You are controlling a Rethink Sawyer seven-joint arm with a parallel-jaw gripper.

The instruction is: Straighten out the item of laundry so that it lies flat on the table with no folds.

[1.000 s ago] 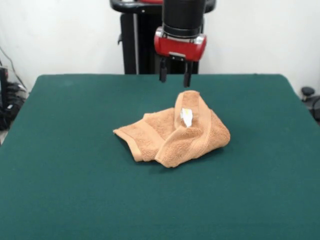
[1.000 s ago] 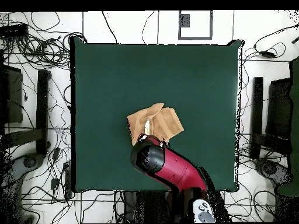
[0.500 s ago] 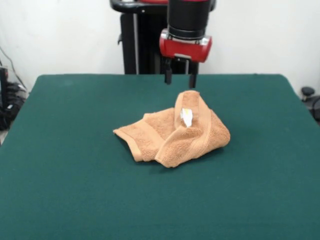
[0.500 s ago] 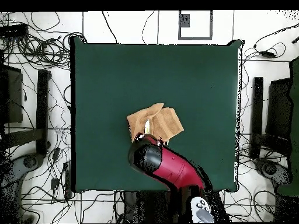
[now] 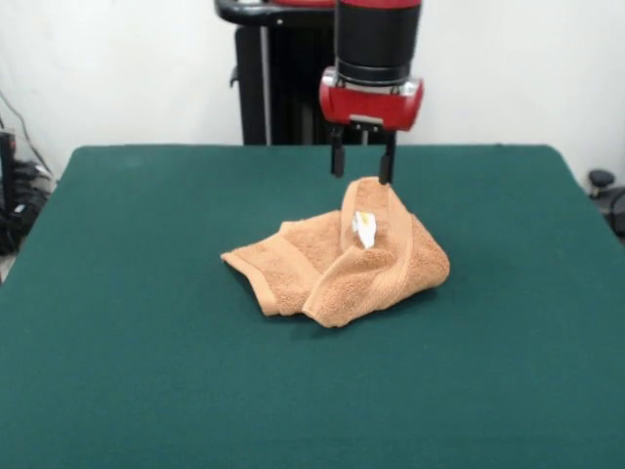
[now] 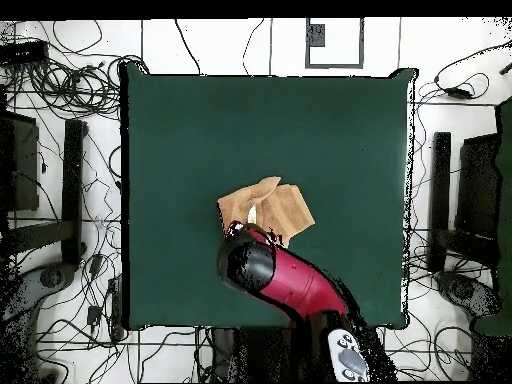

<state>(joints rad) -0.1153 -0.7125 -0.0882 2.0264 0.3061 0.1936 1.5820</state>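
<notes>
Your gripper hangs with fingers apart just above the rumpled towel's far raised fold, beside its white tag, mid-table.

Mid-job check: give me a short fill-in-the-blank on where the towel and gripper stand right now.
1. The towel lies ______ on the table, not flat.
2. The gripper hangs with its fingers ______ and nothing between them.
3. A small ______ care tag shows on top of the towel.
4. In the front view, the gripper is just above the towel's ______ edge.

Missing words: crumpled; open; white; far
</notes>
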